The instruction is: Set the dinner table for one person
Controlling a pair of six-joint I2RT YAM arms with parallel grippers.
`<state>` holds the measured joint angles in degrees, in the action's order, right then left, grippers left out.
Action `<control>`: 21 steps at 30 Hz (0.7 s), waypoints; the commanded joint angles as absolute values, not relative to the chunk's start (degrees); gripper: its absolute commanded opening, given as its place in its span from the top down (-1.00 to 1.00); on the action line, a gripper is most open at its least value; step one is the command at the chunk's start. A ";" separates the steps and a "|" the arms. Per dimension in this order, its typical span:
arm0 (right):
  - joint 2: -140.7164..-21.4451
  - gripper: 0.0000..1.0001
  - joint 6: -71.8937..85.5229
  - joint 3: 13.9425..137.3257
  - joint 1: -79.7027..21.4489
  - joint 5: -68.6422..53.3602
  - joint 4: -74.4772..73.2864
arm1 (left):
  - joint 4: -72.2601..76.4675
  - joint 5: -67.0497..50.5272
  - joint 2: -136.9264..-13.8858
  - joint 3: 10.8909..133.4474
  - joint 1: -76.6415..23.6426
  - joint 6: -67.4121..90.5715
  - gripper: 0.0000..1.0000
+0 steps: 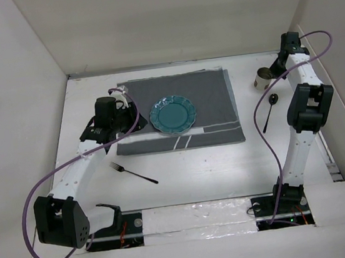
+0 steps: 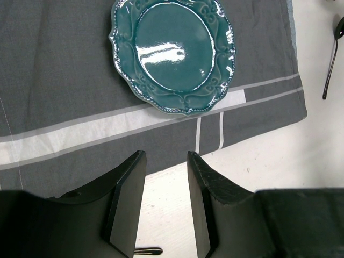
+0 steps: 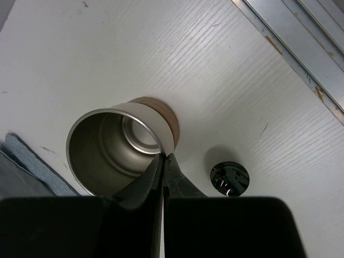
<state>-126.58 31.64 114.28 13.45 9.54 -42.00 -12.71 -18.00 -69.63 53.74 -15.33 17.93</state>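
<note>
Right gripper (image 3: 163,161) pinches metal cup (image 3: 102,153) at its rim; left gripper (image 2: 165,161) half-open, empty.

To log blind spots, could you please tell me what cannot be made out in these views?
Thin dark metal fork: the left wrist view shows only its handle tip; the bottom edge and the left hand cut off the rest.
Glossy black spoon: the right wrist view shows only its bowl; the right hand, shut on the round steel cup, covers the handle.
</note>
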 commanded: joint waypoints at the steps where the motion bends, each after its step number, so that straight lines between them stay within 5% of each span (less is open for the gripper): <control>1: -127.09 1.00 30.67 115.66 13.45 8.70 -40.87 | -10.81 -18.54 -69.52 56.25 -15.29 17.84 0.33; 11: -117.43 1.00 29.27 114.43 8.01 6.06 -33.05 | -10.98 -18.72 -69.61 56.51 -15.29 18.19 0.33; 21: -120.23 1.00 30.23 117.95 -0.34 0.63 -32.00 | -10.90 -18.90 -68.91 56.07 -15.29 18.54 0.33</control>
